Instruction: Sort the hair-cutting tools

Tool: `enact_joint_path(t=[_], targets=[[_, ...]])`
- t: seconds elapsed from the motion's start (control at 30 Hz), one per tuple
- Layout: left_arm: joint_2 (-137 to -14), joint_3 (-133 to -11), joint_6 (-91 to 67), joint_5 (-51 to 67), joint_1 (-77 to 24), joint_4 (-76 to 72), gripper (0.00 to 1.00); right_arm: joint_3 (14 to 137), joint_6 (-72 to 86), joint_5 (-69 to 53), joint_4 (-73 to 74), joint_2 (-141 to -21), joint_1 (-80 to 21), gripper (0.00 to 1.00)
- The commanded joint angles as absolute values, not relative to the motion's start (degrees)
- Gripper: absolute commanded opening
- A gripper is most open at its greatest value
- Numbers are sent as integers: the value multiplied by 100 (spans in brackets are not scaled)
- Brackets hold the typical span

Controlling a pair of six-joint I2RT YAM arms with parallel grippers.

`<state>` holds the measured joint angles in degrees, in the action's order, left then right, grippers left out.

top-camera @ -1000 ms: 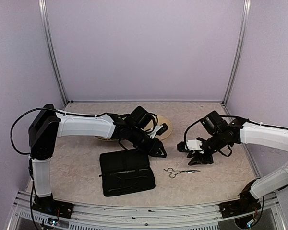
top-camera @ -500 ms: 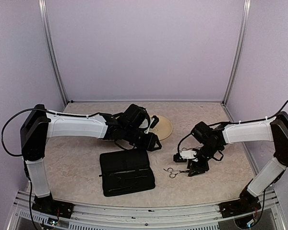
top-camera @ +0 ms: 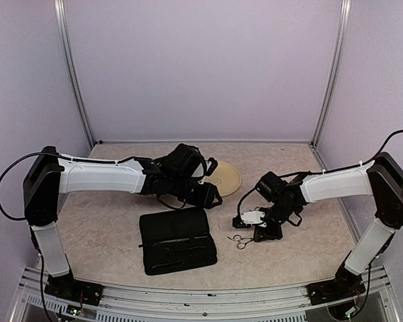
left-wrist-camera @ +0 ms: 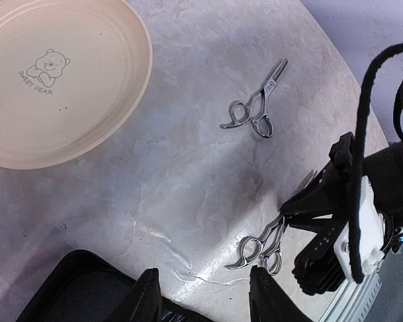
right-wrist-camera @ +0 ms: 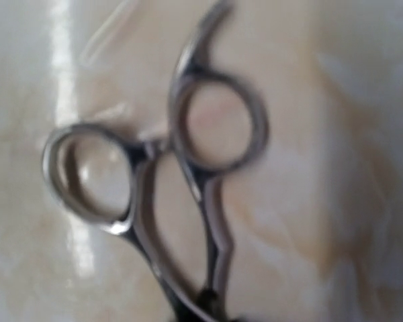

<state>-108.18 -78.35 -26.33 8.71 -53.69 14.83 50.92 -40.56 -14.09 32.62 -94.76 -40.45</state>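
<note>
One pair of silver scissors [top-camera: 240, 240] lies on the table right of the black case. My right gripper [top-camera: 260, 233] is down on its blade end. In the right wrist view the ring handles [right-wrist-camera: 154, 161] fill the blurred frame, and dark fingertips [right-wrist-camera: 205, 312] close on the shanks at the bottom centre. The left wrist view shows these scissors [left-wrist-camera: 262, 248] under the right gripper [left-wrist-camera: 309, 221], and a second pair of scissors [left-wrist-camera: 255, 111] lying free beyond. My left gripper [top-camera: 211, 194] is open and empty, with its fingers [left-wrist-camera: 144, 298] above the case edge. No black clips are in view.
A black zip case [top-camera: 178, 241] lies open at the front centre. A round cream plate [top-camera: 227, 180] with a bear print [left-wrist-camera: 54, 80] sits behind the left gripper. The right arm's cable [left-wrist-camera: 363, 168] loops across the left wrist view.
My right gripper has moved left and down onto the scissors' blade end. My left gripper has drawn back to the left, toward the plate.
</note>
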Motion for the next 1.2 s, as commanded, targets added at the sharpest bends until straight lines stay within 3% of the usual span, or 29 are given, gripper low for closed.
enact_joint_path(t=[0.0, 0.17, 0.53, 0.8, 1.03, 1.17], targets=[[-10458, -7699, -2510, 682, -5331, 1454, 44, 5023, -4012, -1179, 3542, -9780, -4210, 13], [-10271, -7604, -2446, 446, -5309, 1579, 45, 5205, -4009, -1112, 3738, -9717, -4252, 0], [-9173, -7180, -2429, -454, -5190, 2045, 45, 6576, -4069, -1651, 4032, -9396, -4371, 0], [-7902, -6394, -2785, -1052, -4703, 2368, 48, 7832, -4063, -1838, 3642, -10251, -5013, 0], [-7030, -5623, -3102, -270, -4106, 2503, 49, 8832, -4061, -2121, 2922, -11210, -5707, 0], [-6691, -5397, -3160, -528, -3988, 2784, 49, 9301, -3983, -2241, 2424, -11735, -5992, 0]])
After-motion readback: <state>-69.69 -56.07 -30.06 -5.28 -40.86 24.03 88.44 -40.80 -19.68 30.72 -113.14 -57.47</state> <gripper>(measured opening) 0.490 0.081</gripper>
